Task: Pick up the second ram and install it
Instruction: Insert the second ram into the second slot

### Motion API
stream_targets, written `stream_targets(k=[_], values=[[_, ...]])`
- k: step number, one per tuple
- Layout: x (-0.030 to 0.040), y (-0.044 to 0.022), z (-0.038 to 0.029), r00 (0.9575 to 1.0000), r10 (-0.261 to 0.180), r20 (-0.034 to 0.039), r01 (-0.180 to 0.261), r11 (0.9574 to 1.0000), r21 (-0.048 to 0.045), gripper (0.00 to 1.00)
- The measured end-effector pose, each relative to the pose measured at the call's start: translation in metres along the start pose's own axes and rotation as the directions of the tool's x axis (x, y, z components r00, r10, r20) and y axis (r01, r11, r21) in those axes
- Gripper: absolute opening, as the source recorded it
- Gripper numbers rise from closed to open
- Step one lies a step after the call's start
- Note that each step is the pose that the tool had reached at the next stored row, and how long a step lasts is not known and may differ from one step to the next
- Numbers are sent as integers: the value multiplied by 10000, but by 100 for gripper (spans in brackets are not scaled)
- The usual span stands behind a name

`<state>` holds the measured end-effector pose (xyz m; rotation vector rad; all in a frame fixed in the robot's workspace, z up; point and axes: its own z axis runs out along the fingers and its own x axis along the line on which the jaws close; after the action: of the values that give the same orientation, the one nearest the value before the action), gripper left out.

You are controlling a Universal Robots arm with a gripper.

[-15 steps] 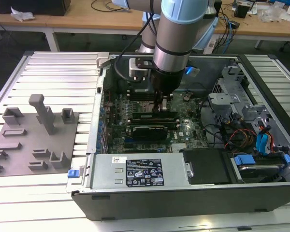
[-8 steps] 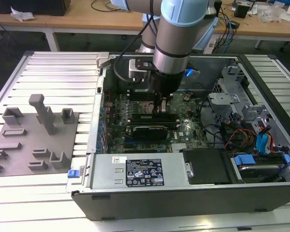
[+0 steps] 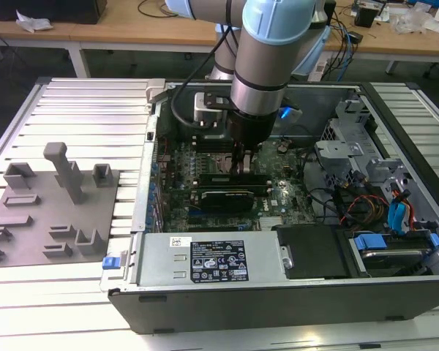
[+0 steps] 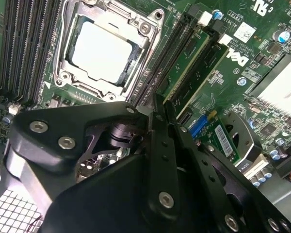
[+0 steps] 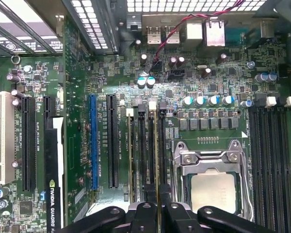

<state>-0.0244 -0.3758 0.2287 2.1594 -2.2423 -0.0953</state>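
The second ram (image 5: 158,145), a thin green stick, stands on edge in a memory slot beside the CPU socket (image 5: 213,189). In the second wrist view it (image 4: 184,58) runs away from my fingertips. My gripper (image 5: 158,206) sits near the stick's middle, its black fingers (image 4: 172,145) pressed close together with the board's edge between them. In the exterior view the gripper (image 3: 241,164) reaches straight down into the open computer case (image 3: 278,292), over the motherboard. Another green stick (image 4: 208,63) stands in a slot farther from the socket.
A black graphics card (image 3: 227,196) lies just in front of the gripper. Several empty memory slots (image 5: 269,160) line the socket's far side. A power supply (image 3: 212,259), a drive cage with cables (image 3: 380,197) and a grey parts fixture (image 3: 51,212) surround the board.
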Motion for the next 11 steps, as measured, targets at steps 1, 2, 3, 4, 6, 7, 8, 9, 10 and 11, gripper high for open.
stream_targets(k=[1, 2, 3, 4, 6, 7, 8, 9, 10, 11], values=[[0, 0, 4, 10000, 0, -2, 0, 10000, -1, 13], [0, 0, 5, 10000, 0, 0, 0, 10000, 0, 13], [0, 0, 5, 10000, 0, 0, 0, 10000, 0, 13], [0, -1, 6, 10000, 1, 0, -1, 10000, 0, 13], [0, -9, 5, 10000, -4, 1, 4, 10000, 1, 13], [0, -12, 5, 10000, -8, 1, 8, 10000, -2, 13], [0, -14, 5, 10000, -17, -1, 17, 10000, 0, 13], [0, -15, 5, 10000, -43, -2, 43, 10000, -2, 13], [2, -16, 5, 10000, -77, -4, 77, 10000, -1, 13], [3, -16, 5, 9999, -100, -5, 100, 9999, -2, 13]])
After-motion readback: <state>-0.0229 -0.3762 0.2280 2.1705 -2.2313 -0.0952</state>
